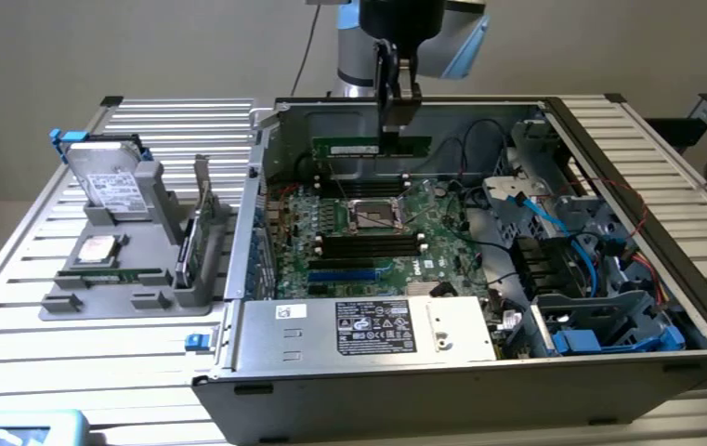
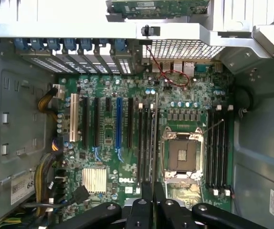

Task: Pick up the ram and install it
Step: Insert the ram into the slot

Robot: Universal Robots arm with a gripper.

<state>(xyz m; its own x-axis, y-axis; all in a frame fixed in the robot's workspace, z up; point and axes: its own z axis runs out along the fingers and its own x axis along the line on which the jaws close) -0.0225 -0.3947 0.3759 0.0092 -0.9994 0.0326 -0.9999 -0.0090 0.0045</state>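
My gripper (image 1: 398, 125) is shut on the ram (image 1: 356, 147), a narrow green stick with a pale label. It hangs level inside the open computer case (image 1: 328, 372), above the motherboard (image 1: 366, 237) and toward the far side of the CPU socket (image 1: 375, 216). In the wrist view the ram (image 2: 155, 138) shows edge-on as a thin line running out from the gripper (image 2: 153, 191). It lies over the black memory slots (image 2: 146, 138) beside the CPU socket (image 2: 182, 155); whether it touches a slot I cannot tell.
A grey fixture (image 1: 124, 288) on the slatted table at the exterior view's left carries a silver hard drive (image 1: 111, 186) and an upright green expansion card (image 1: 201, 232). Inside the case are the power supply (image 1: 366, 330), blue cables (image 1: 545, 218) and a drive cage (image 1: 608, 321).
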